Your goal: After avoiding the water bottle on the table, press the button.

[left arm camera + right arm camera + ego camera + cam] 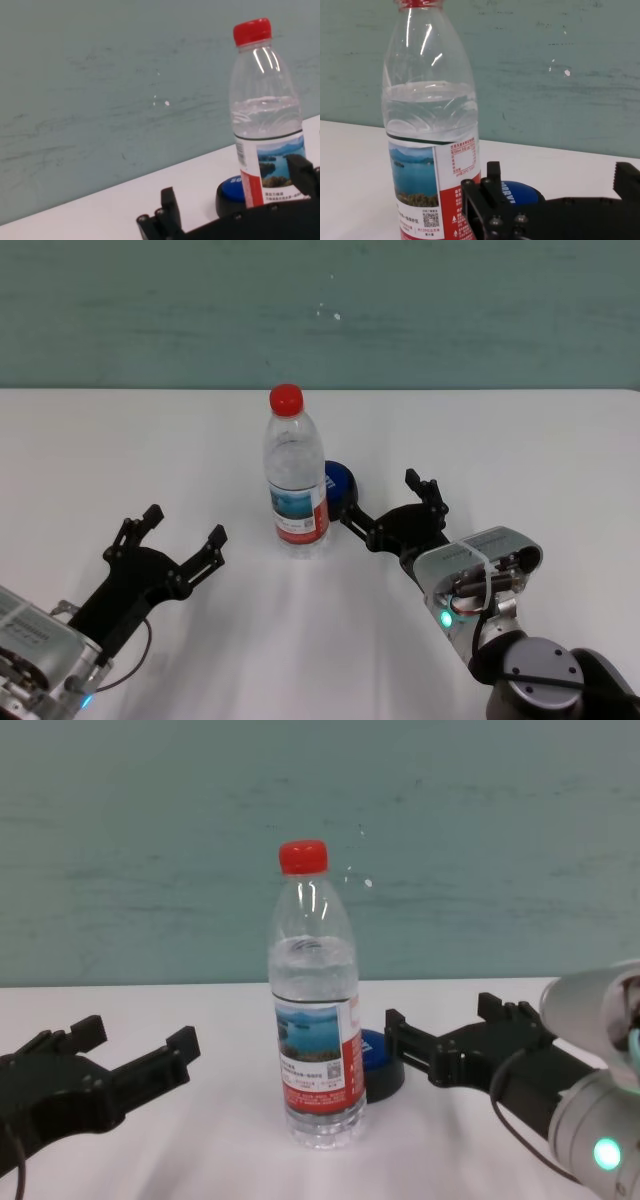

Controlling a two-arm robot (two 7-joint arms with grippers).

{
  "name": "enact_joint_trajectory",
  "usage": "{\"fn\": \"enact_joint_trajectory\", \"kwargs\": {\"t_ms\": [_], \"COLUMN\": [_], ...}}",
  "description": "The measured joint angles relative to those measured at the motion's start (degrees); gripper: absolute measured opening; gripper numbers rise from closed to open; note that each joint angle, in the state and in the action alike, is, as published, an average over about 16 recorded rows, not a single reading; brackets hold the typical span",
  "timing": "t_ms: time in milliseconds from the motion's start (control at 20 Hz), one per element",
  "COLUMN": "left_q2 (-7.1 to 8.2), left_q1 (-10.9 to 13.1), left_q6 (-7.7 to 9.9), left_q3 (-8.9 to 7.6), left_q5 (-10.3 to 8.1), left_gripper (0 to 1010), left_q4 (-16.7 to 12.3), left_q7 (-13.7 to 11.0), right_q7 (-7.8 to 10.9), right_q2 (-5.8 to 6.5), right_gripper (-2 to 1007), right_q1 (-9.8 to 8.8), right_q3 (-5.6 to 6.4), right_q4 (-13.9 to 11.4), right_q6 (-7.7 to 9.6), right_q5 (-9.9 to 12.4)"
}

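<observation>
The water bottle [297, 480] stands upright in the middle of the table [530, 440], clear with a red cap. The blue button [338, 483] sits just behind it on the right, partly hidden by it. My right gripper [385, 502] hovers low to the right of the bottle, open, with its inner finger close to the button's near edge and nothing held. In the right wrist view the bottle [430, 125] fills the side and the button [522, 192] shows between the fingers [490, 187]. My left gripper [183, 528] rests open to the left of the bottle, apart from it.
A teal wall [320, 310] runs along the table's far edge. Bare white tabletop stretches to both sides of the bottle and behind the button. In the chest view both forearms lie low near the front edge, and the bottle [315, 1020] stands between them.
</observation>
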Motion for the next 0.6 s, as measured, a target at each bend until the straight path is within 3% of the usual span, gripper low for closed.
{"fn": "enact_joint_trajectory", "kwargs": {"t_ms": [600], "left_q2": [0.00], "left_q1": [0.0], "left_q6": [0.00], "left_q3": [0.00], "left_q5": [0.00], "left_gripper": [1010], "left_q4": [0.0], "left_q7": [0.0], "right_q7": [0.06], "right_q2": [0.06], "right_gripper": [1004], "right_q1": [0.01], "right_q3": [0.01], "right_q4": [-0.1], "right_q6": [0.07], "right_q5": [0.0]}}
